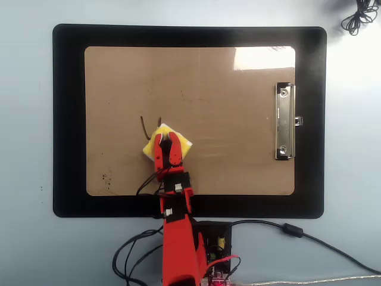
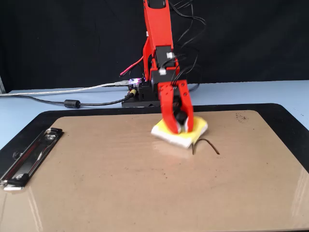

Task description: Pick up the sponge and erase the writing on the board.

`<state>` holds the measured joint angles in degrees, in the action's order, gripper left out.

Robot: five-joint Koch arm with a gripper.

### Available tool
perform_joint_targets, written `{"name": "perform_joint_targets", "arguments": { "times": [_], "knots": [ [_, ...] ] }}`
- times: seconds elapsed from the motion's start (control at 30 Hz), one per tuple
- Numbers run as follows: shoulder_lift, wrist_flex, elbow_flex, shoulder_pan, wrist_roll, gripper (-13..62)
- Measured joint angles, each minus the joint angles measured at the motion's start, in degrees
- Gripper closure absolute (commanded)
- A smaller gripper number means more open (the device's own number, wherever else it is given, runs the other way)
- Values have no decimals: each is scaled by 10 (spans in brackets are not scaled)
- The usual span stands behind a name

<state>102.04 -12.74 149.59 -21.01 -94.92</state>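
The gripper [image 2: 179, 126] is clamped on the black knob of the sponge [image 2: 190, 137], which lies flat on the clipboard [image 1: 226, 101], well apart from its metal clip [image 1: 284, 122]. The sponge's edge touches the one remaining stroke of the writing [image 2: 207, 143], partly covering it in the overhead view. To finish the step well, the arm should hold the sponge level under light downward pressure and sweep fully across the stroke. Tilting risks lifting one edge.
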Motion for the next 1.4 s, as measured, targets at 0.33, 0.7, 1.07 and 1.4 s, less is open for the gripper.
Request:
{"name": "perform_joint_targets", "arguments": {
  "times": [0.33, 0.7, 1.07, 1.4],
  "knots": [
    [-252, -4, -263, -40, 0, 573],
    [35, 12, 17, -16, 4, 573],
    [-151, -9, -145, 83, 13, 573],
    [-209, -1, -228, 91, 14, 573]
  ]
}}
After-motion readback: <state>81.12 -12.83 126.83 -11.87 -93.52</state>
